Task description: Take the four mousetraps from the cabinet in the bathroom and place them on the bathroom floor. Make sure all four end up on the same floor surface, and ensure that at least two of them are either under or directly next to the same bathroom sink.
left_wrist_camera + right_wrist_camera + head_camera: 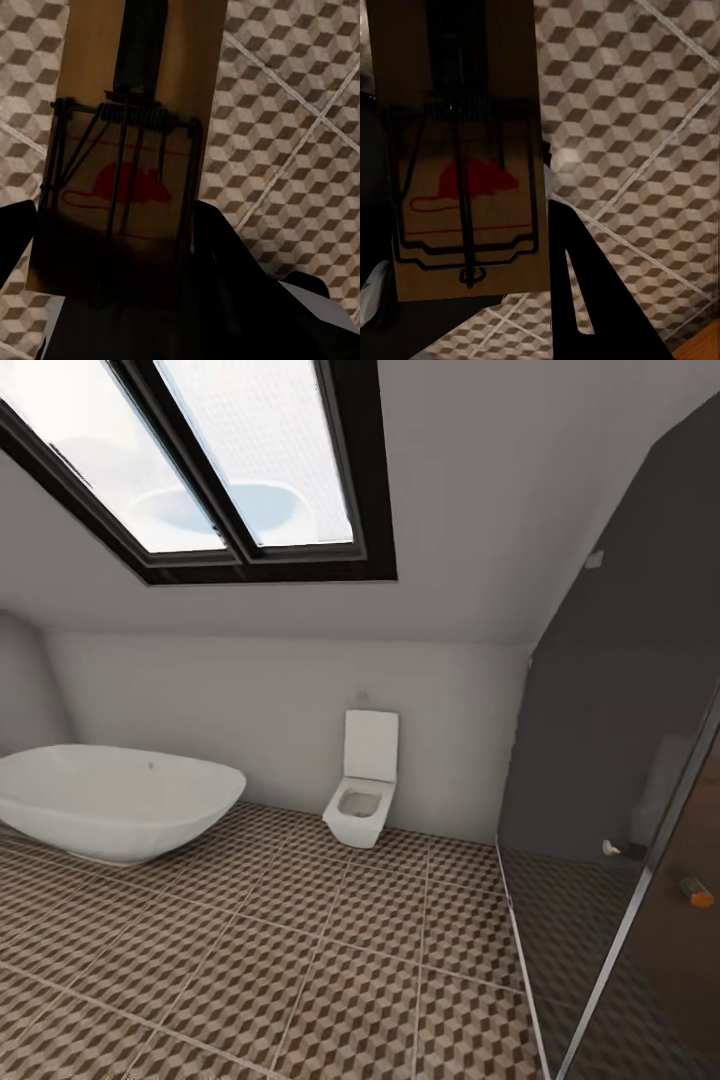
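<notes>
You're mid-carry: left gripper point(112, 300) and right gripper point(472, 300) each clamp a mousetrap point(127, 135) point(465, 150) above the bathroom floor point(300, 960); go find the sink.

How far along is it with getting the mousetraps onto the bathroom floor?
Partway. Each hand carries one trap: the left hand grips a mousetrap, and the right hand grips another mousetrap, both held above the bathroom floor. No trap lies on the tiles in the head view, beside the bathtub and toilet. Setting these down remains.

Matt wooden mousetrap point(127, 142), wire parts
</notes>
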Tool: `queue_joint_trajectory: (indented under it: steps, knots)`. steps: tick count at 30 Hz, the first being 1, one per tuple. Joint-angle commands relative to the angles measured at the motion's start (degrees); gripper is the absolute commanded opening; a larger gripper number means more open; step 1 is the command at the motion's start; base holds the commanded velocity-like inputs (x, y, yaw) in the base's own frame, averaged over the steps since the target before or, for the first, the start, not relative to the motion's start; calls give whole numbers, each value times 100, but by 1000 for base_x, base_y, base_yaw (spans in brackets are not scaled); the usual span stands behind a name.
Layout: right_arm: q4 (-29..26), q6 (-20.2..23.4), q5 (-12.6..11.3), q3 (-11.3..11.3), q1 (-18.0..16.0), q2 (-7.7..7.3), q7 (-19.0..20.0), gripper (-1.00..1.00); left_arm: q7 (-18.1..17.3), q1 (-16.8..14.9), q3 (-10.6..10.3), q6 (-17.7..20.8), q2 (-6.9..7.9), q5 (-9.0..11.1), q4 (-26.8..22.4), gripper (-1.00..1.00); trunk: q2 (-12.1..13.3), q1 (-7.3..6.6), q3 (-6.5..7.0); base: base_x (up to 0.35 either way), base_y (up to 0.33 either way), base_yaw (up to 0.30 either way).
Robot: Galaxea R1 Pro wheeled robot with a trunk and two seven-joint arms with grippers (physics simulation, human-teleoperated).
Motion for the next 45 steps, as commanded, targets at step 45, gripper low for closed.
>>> queue_joint_trajectory:
  steps: [45]
  knots:
    - [-9, 18, -3, 43, 1, -3, 40, -100, -17, -6, 30, -413, -16, 17, 19, -100, -4, 2, -2, 0, 0, 288]
